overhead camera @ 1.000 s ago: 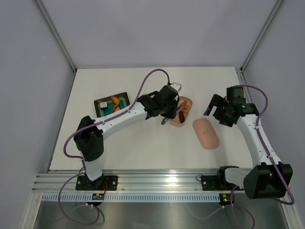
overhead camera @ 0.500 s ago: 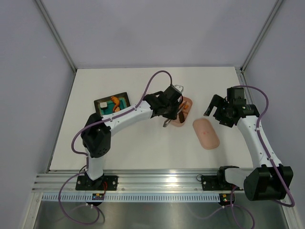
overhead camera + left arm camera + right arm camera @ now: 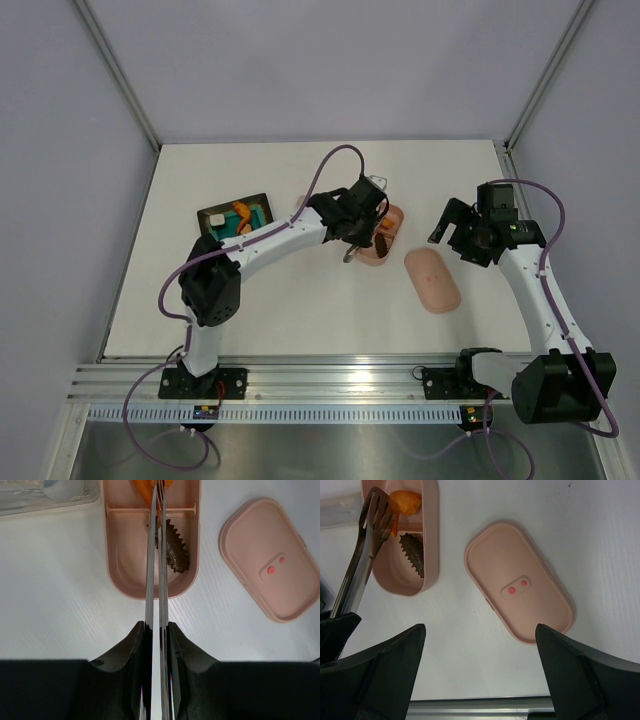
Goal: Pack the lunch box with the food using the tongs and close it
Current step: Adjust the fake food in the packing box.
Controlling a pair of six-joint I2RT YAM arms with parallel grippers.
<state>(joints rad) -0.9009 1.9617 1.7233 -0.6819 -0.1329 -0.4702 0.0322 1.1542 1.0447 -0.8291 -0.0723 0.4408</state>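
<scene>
The pink lunch box [image 3: 392,232] lies open mid-table, its lid [image 3: 432,280] flat beside it, spots up. My left gripper [image 3: 156,640] is shut on the silvery tongs [image 3: 156,555], which reach along the box [image 3: 112,555]. Their squeezed tips rest at an orange food piece [image 3: 405,501] in the far compartment; a real pinch I cannot tell. A dark brown ridged piece [image 3: 172,550] lies in the near compartment. My right gripper [image 3: 480,627] hangs open above the table near the lid [image 3: 520,580], holding nothing.
A dark tray with a teal mat [image 3: 258,210] sits to the left, with orange pieces [image 3: 241,212] on it. A pale translucent case [image 3: 45,492] lies just beside the box. Metal frame posts stand at the table's back corners.
My left arm has shifted slightly to the right, carrying the tongs further over the box. The right arm, box and lid have not moved.
</scene>
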